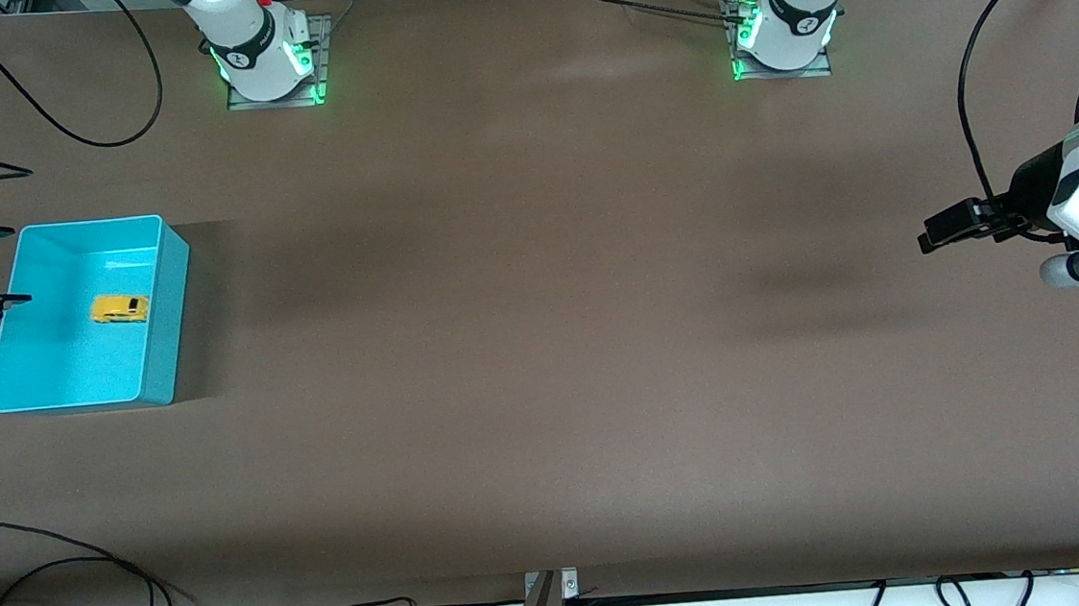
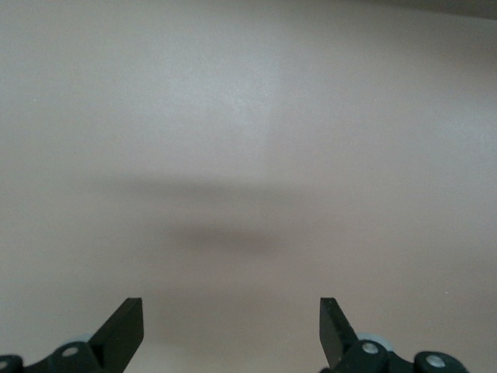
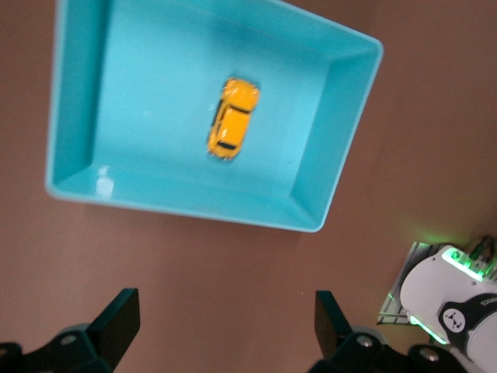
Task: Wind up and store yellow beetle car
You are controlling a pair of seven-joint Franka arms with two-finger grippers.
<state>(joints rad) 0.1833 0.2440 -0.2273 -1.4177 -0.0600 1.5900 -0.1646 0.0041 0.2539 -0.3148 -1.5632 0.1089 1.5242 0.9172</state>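
The yellow beetle car (image 1: 120,308) lies on the floor of the turquoise bin (image 1: 163,304), at the right arm's end of the table. The right wrist view looks down on the car (image 3: 232,118) inside the bin (image 3: 342,148). My right gripper (image 1: 16,264) hangs open and holds nothing, at the bin's outer edge; between its fingers (image 3: 227,311) only brown table shows. My left gripper (image 1: 929,232) waits open over the table at the left arm's end, with bare table between its fingers (image 2: 231,318).
The brown table (image 1: 543,341) stretches between the two arms. Both arm bases (image 1: 265,55) (image 1: 783,29) stand along the edge farthest from the front camera. Black cables (image 1: 89,579) trail at the edge nearest that camera.
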